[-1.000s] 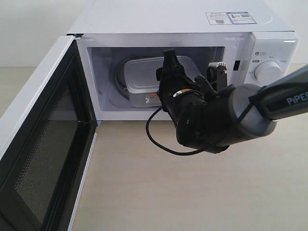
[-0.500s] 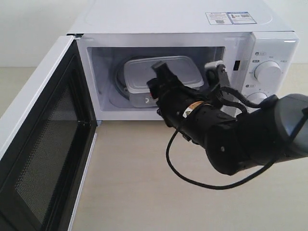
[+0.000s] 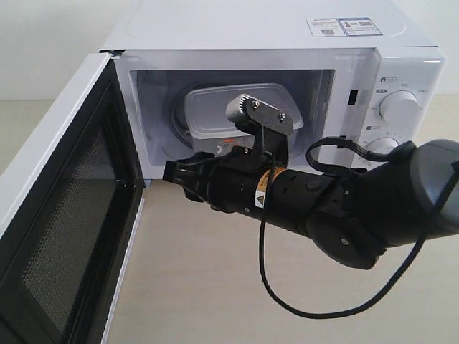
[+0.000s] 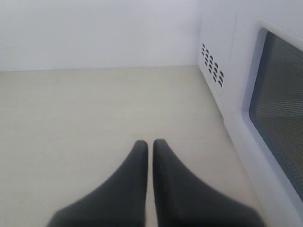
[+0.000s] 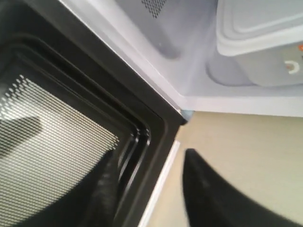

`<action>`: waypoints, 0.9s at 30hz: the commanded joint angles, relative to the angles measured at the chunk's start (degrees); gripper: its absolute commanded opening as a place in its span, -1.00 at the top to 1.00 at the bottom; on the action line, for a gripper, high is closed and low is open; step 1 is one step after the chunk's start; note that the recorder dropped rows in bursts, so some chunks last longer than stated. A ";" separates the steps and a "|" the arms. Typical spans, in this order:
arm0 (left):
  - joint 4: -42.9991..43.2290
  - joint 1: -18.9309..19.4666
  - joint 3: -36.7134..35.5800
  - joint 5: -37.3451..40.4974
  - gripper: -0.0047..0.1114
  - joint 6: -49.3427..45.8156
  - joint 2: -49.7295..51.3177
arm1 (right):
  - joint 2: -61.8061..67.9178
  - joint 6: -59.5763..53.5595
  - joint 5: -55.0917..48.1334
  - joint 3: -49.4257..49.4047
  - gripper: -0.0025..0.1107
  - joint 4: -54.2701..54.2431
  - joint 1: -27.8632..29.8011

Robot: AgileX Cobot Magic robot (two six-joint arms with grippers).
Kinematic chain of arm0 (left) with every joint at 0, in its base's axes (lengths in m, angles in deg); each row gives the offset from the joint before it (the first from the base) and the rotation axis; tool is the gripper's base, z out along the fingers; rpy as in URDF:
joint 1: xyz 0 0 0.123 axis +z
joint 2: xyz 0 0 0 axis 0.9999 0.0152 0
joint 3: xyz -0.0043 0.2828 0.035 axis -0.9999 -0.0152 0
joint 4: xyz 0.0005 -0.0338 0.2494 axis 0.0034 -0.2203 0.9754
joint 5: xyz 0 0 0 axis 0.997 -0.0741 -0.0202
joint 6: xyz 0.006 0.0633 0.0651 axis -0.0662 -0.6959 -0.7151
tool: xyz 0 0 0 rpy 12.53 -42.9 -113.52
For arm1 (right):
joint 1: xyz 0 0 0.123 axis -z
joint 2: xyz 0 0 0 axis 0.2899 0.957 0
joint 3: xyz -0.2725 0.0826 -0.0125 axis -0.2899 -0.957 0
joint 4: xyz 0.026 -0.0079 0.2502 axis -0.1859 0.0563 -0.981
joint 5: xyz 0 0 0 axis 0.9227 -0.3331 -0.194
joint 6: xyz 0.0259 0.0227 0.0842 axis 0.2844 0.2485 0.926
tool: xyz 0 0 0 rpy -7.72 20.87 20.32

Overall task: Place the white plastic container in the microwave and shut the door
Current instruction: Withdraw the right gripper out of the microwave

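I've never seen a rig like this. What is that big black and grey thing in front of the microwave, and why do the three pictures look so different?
It is a robot with two arms, each ending in a two-fingered gripper. The wide picture comes from a camera off the arms. It shows the right gripper reaching across a beige table in front of a white microwave, whose door hangs open. A white plastic container sits inside. The other two pictures come from cameras on the wrists. The right wrist view looks past that gripper, its fingers apart and holding nothing, at the door's dark inner frame and the container. The left wrist view shows the left gripper, fingers pressed together and empty, above the table beside the microwave's outside.
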 commanded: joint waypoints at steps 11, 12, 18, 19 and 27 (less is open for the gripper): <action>-0.28 0.31 -0.18 0.09 0.84 0.22 -0.18 | -0.61 -32.40 -6.81 -0.28 0.96 -10.18 -0.01; -0.28 0.31 -0.18 0.09 0.84 0.22 -0.18 | -0.48 -37.28 -5.65 -0.28 0.96 -17.09 -0.01; -0.28 0.31 -0.18 0.09 0.84 0.22 -0.18 | 1.51 -48.80 -1.86 -0.28 0.96 -27.53 -0.01; -0.28 0.31 -0.18 0.09 0.84 0.22 -0.18 | 2.11 -48.92 -1.42 -0.28 0.96 -27.53 -0.01; -0.28 0.31 -0.18 0.09 0.84 0.22 -0.18 | 6.84 -50.16 8.96 0.05 0.96 -28.01 0.38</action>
